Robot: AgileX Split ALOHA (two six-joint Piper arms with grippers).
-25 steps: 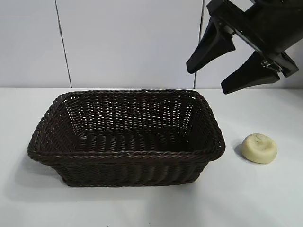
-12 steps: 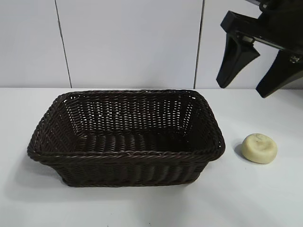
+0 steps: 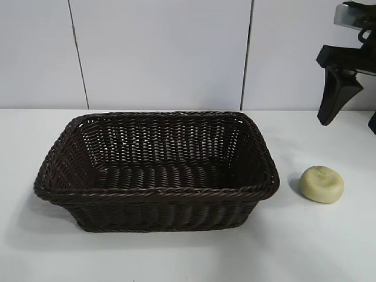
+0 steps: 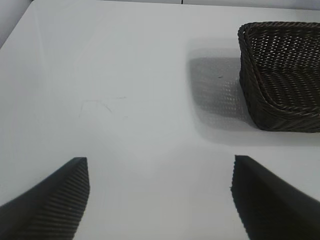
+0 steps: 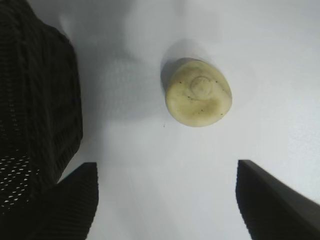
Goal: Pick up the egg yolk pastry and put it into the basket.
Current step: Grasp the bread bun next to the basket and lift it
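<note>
The egg yolk pastry [image 3: 321,184], a small pale yellow bun, lies on the white table to the right of the basket [image 3: 155,191], a large dark brown wicker one with nothing in it. My right gripper [image 3: 348,124] hangs open above and behind the pastry at the exterior view's right edge, partly cut off. In the right wrist view the pastry [image 5: 198,92] sits ahead of the open right gripper [image 5: 167,170], untouched, with the basket [image 5: 35,90] beside it. My left gripper [image 4: 160,165] is open over bare table, the basket's corner [image 4: 280,75] farther off.
The white table [image 3: 317,247] runs wide in front of and to the right of the pastry. A pale panelled wall [image 3: 164,53] stands behind the basket. Only a narrow strip of table separates the pastry from the basket's right rim.
My right gripper has swung to the right, from above the basket's far right corner to the picture's right edge, staying open. Basket and pastry have not moved.
</note>
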